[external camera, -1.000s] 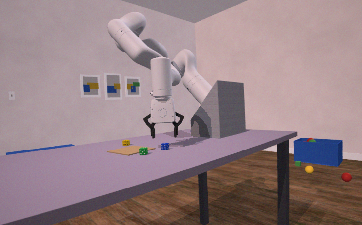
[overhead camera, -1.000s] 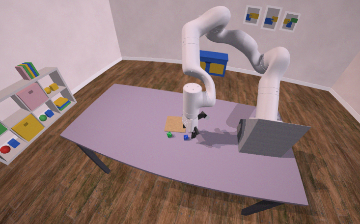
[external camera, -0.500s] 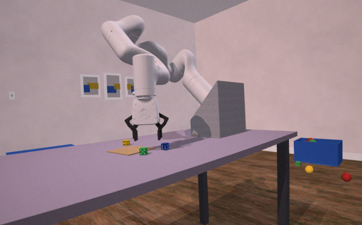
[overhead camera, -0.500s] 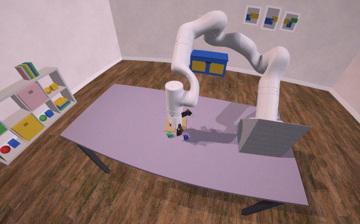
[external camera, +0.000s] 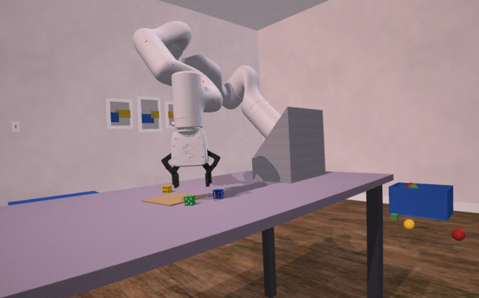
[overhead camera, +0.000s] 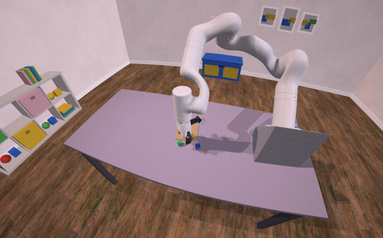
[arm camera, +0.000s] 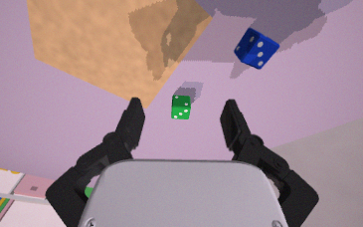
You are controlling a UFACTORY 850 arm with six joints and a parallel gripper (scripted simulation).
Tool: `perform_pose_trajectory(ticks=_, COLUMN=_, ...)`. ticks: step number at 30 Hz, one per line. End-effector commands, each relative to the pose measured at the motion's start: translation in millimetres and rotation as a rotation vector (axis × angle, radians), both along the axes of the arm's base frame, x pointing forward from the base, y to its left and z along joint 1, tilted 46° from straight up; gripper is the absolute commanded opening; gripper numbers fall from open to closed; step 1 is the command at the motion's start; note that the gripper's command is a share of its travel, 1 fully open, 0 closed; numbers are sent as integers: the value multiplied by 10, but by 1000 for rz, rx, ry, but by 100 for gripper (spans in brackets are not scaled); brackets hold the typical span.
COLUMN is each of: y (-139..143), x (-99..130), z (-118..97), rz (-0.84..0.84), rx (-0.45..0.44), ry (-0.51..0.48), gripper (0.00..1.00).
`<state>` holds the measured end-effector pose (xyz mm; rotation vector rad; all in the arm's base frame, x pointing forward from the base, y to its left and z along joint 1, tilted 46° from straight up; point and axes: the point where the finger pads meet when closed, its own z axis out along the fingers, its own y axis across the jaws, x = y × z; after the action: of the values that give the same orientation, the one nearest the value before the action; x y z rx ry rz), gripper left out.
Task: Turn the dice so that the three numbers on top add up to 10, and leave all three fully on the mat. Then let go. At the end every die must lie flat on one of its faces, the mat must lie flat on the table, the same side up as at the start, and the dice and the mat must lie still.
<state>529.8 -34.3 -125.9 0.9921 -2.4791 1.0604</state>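
Note:
My gripper (overhead camera: 195,131) (external camera: 191,185) (arm camera: 183,108) is open, fingers pointing down, above the table with nothing between them. The green die (overhead camera: 180,143) (external camera: 189,200) (arm camera: 181,108) lies on the table just off the mat's corner, below the gap between the fingers in the wrist view; its brighter, upper face seems to show three dots. The blue die (overhead camera: 197,145) (external camera: 217,193) (arm camera: 257,48) lies off the mat; its upper face seems to show three. The yellow die (external camera: 166,188) stands beyond the mat, top unreadable. The tan mat (overhead camera: 195,135) (external camera: 163,200) (arm camera: 80,50) lies flat, without dice.
The purple table (overhead camera: 145,153) (external camera: 85,236) carries the grey wedge-shaped arm base (overhead camera: 290,147) (external camera: 306,148) to the right. A shelf (overhead camera: 55,76) stands left of the table, and a blue bin (external camera: 421,201) stands on the floor.

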Motion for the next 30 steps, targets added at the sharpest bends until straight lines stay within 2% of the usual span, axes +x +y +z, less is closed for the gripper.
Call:
perform_pose_trajectory(ticks=1, y=6, x=9, z=4, rz=1, rx=0, ry=-1, gripper=100)
perform_pose_trajectory(ticks=30, y=33, x=8, z=31, rz=1, rx=0, ry=-1, gripper=100)
